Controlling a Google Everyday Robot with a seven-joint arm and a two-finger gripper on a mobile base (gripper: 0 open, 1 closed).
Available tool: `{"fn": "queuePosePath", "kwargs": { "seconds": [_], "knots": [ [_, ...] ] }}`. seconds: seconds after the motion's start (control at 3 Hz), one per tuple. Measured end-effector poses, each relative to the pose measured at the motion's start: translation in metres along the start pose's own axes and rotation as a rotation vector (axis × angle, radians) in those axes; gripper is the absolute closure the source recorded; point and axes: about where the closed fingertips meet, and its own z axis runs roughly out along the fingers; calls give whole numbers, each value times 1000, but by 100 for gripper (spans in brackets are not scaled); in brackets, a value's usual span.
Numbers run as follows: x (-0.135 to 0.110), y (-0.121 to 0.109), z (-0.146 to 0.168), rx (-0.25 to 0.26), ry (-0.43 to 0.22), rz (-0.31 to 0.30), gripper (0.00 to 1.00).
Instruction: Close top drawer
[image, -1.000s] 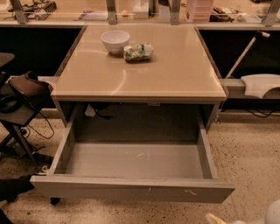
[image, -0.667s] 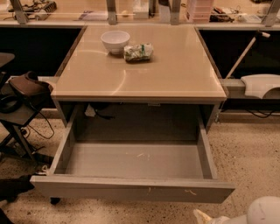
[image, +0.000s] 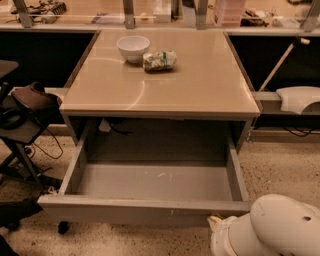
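Note:
The top drawer (image: 150, 182) is a wide, shallow grey metal drawer pulled far out from under the beige tabletop (image: 165, 80). Its scuffed grey inside is bare, and its flat front (image: 125, 209) faces me at the bottom of the view. My gripper (image: 216, 223) comes in at the bottom right on a white rounded arm shell (image: 280, 227). It sits just in front of the right end of the drawer front, close to it; contact cannot be judged.
A white bowl (image: 133, 48) and a crumpled snack bag (image: 159, 60) sit at the back of the tabletop. A dark chair with a brown bag (image: 31, 100) and cables stands to the left. A white object (image: 297, 97) lies on a shelf at right. The floor is speckled.
The white arm has come into view from the bottom right corner and moved left toward the right end of the drawer front. The drawer has moved in a little.

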Motion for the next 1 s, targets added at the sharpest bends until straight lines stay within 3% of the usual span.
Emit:
{"fn": "queuePosePath", "kwargs": {
  "seconds": [0.67,1.0],
  "knots": [
    [7,-42,8,18,31,72,0],
    [-4,-72,15,43,73,80,0]
  ]
}}
